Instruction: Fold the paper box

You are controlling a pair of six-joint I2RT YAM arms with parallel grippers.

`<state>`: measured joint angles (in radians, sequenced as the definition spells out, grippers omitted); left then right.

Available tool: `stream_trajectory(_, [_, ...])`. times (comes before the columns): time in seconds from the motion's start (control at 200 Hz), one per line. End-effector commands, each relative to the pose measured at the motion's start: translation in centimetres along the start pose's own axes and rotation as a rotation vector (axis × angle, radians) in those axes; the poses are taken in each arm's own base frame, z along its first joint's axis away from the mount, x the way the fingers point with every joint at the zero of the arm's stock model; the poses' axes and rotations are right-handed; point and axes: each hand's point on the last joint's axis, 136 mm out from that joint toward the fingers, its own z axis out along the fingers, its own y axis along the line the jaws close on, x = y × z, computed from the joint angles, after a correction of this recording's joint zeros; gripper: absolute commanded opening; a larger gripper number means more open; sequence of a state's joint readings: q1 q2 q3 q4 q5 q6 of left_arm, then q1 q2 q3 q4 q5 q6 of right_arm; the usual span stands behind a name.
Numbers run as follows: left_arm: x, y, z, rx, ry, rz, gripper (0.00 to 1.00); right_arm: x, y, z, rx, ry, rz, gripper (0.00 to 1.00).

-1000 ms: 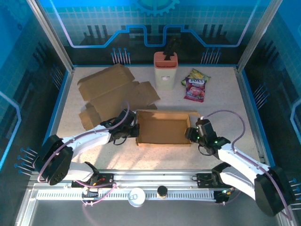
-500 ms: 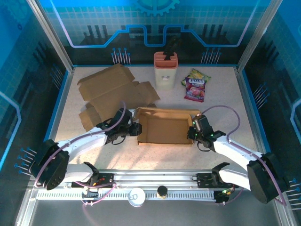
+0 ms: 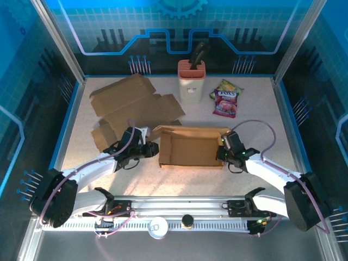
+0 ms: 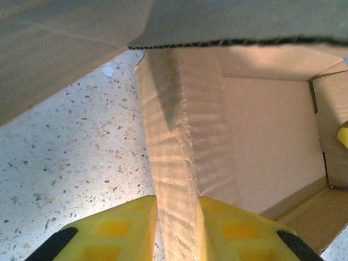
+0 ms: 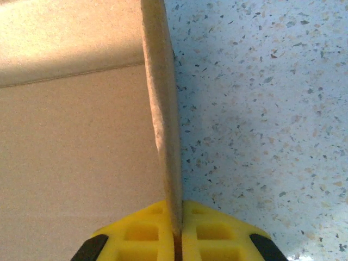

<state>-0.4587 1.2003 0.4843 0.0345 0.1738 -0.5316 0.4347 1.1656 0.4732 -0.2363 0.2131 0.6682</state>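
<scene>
Item: paper box (image 3: pixel 191 150), long axis laid from left end effector (image 3: pixel 155 148) to right end effector (image 3: pixel 222 153), set between them; its left wall is between the former's parted fingers, its right wall pinched by the latter, both equally near.

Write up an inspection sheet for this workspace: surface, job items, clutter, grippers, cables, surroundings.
Surface: speckled table, bare around the items.
Job's things: paper box at centre, an open tray with its walls up.
Clutter: flat cardboard at back left; beige holder with a dark tool in it; snack packets beside it.
Grippers: left gripper part open around the box's left wall; right gripper shut on its right wall.
Cables: purple cables loop along both arms, off the box.
Surroundings: blue panels on three sides; metal rail along the near edge.
</scene>
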Motion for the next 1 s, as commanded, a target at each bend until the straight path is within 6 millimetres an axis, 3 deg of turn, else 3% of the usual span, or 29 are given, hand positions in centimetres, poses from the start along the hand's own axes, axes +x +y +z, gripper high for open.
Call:
stream_trajectory(0.0, [-0.8,-0.5,-0.8,0.061,-0.063,-0.045,0.28,-0.7,0.4,-0.2,0.001,-0.007,-0.006,0.02])
stream_trajectory(0.43, [-0.3,-0.4,1.1,0.16,-0.05,-0.15,0.28,-0.7,0.7,-0.3,0.003,-0.005,-0.014,0.01])
stream_trajectory(0.66, [0.5,0.5,1.9,0.144,-0.033,-0.182,0.21,-0.9,0.8,-0.3,-0.002,-0.006,-0.011,0.01])
stream_trajectory(0.995, [1.4,1.1,2.4,0.126,-0.005,-0.184,0.21,-0.8,0.9,-0.2,0.002,-0.004,-0.009,0.01])
